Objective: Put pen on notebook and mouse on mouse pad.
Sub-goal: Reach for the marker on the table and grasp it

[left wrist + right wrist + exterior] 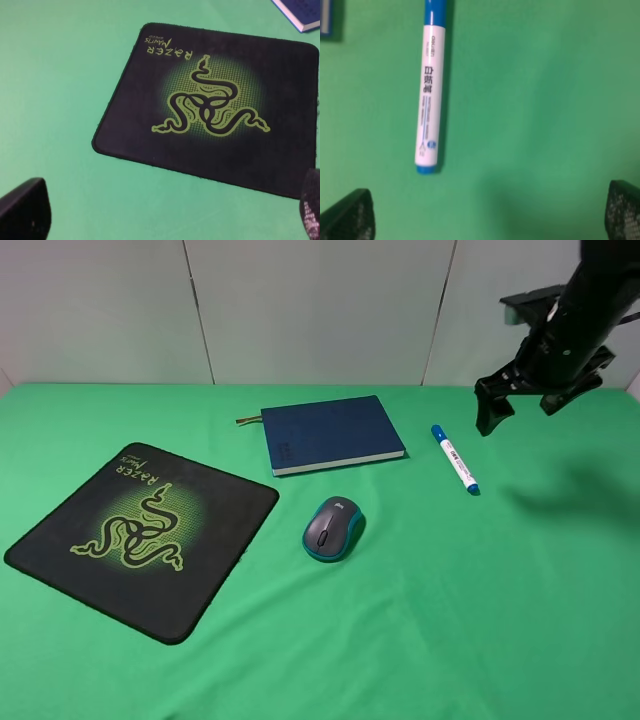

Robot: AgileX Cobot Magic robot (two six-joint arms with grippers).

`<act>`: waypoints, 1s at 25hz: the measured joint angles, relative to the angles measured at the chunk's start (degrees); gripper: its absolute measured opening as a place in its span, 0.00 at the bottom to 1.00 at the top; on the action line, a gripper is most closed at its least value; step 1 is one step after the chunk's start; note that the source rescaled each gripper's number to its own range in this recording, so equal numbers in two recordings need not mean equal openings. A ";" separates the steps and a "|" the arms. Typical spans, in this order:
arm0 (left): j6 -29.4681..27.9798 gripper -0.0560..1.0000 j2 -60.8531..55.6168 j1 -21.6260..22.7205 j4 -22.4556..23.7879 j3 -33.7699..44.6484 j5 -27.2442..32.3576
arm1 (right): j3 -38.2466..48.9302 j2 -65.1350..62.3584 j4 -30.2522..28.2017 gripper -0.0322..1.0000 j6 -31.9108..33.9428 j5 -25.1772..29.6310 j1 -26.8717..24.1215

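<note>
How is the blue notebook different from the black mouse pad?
The mouse pad is black with a green snake picture; the notebook is plain dark blue. The mouse pad looks bigger and thin like a mat; the notebook is thicker, with pale page edges. The notebook has a ribbon poking out; the mouse pad has none. Both lie flat on the green table, with nothing on top.

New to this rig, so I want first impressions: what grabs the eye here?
The black mouse pad with its green snake logo dominates the left of the table. The navy notebook lies at back centre, the mouse just in front, the pen to its right. The right gripper hangs open, aloft near the pen.
</note>
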 joint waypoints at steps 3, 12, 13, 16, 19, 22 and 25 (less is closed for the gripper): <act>0.00 1.00 0.00 0.00 0.00 0.00 0.00 | -2.90 4.36 0.05 1.00 0.00 0.06 0.00; 0.00 1.00 0.00 0.00 0.00 0.00 0.00 | -10.05 12.68 4.82 1.00 -2.80 0.20 0.00; 0.00 1.00 0.00 0.00 0.00 0.00 0.00 | -10.05 12.68 4.82 1.00 -2.80 0.20 0.00; 0.00 1.00 0.00 0.00 0.00 0.00 0.00 | -10.58 14.09 4.93 1.00 -2.97 -0.04 0.00; 0.00 1.00 0.00 0.00 0.00 0.00 0.00 | -10.58 16.19 5.58 1.00 -2.97 -1.04 0.00; 0.00 1.00 0.00 0.00 0.00 0.00 0.00 | -10.58 17.85 5.92 1.00 -2.97 -2.15 0.00; 0.00 1.00 0.00 0.00 0.00 0.00 0.00 | -10.58 19.18 5.99 1.00 -2.97 -2.71 0.00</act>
